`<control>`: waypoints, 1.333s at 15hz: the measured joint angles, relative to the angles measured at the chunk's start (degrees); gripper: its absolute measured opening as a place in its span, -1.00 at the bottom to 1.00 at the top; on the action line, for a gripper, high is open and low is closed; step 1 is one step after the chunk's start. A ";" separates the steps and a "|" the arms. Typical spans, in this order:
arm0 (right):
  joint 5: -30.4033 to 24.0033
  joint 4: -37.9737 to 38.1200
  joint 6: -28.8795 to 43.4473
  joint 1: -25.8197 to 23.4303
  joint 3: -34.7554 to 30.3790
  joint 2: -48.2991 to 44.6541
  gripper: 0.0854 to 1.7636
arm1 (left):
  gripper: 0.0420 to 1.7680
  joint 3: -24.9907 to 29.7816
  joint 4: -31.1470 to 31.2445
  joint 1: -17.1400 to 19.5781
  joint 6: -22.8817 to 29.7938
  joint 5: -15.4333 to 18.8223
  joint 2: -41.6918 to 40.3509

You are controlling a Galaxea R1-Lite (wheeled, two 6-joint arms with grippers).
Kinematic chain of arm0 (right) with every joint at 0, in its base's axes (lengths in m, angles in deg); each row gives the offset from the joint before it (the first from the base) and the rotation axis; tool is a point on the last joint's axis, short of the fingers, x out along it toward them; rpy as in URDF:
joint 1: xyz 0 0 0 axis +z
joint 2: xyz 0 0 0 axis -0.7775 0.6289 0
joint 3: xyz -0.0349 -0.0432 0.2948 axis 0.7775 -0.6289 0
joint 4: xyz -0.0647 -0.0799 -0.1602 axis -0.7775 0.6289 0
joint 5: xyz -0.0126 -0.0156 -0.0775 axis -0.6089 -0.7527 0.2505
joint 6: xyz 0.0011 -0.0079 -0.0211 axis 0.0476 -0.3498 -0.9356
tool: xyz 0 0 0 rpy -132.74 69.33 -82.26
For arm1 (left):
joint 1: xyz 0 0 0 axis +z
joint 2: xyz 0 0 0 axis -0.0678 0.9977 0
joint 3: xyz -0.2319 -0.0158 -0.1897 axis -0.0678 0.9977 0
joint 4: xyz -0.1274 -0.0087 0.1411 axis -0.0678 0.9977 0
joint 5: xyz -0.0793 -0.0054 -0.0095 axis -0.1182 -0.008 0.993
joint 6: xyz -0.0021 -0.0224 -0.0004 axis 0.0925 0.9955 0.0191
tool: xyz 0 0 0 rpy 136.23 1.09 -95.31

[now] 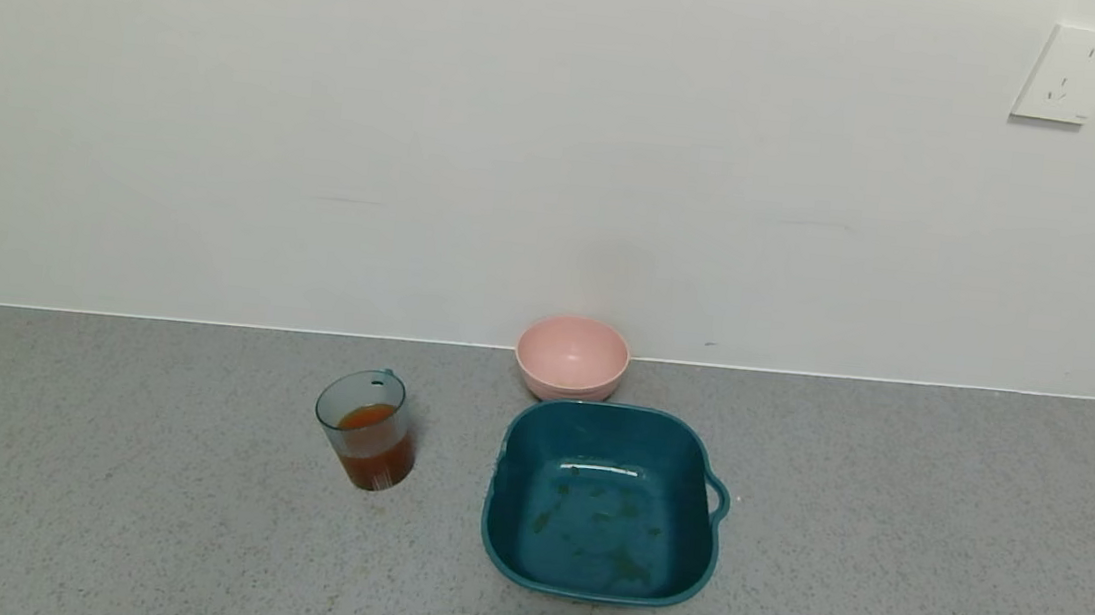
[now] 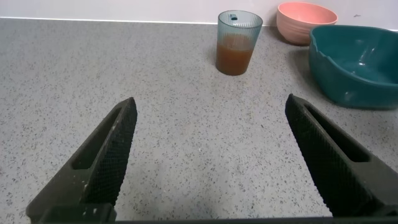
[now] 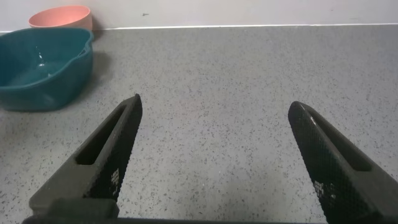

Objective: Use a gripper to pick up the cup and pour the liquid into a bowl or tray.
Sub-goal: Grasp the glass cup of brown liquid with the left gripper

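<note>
The ribbed blue-grey cup (image 1: pixel 365 428) stands upright on the grey counter, partly filled with orange-brown liquid (image 1: pixel 376 460). The teal basin (image 1: pixel 601 500) sits to its right, loop handle on the right side, its bottom wet. Neither gripper shows in the head view. My left gripper (image 2: pixel 211 109) is open and empty above bare counter, well short of the cup (image 2: pixel 239 42) and the basin (image 2: pixel 357 65). My right gripper (image 3: pixel 214 106) is open and empty over bare counter, with the basin (image 3: pixel 43 68) off to one side.
A round pink bowl (image 1: pixel 572 357) stands against the wall just behind the basin; it also shows in the left wrist view (image 2: pixel 306 20) and the right wrist view (image 3: pixel 60 17). A white wall backs the counter, with a socket (image 1: pixel 1072 75) at upper right.
</note>
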 joint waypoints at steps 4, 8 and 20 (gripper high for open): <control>0.00 0.00 0.00 0.00 0.00 0.00 0.94 | 0.94 0.00 0.00 0.00 0.00 0.00 0.00; 0.00 0.00 0.00 0.00 0.00 0.00 0.94 | 0.94 0.00 0.00 0.00 0.00 0.00 0.00; 0.00 0.01 0.00 0.00 0.00 0.00 0.94 | 0.94 -4.04 2.78 0.00 -0.32 2.34 0.01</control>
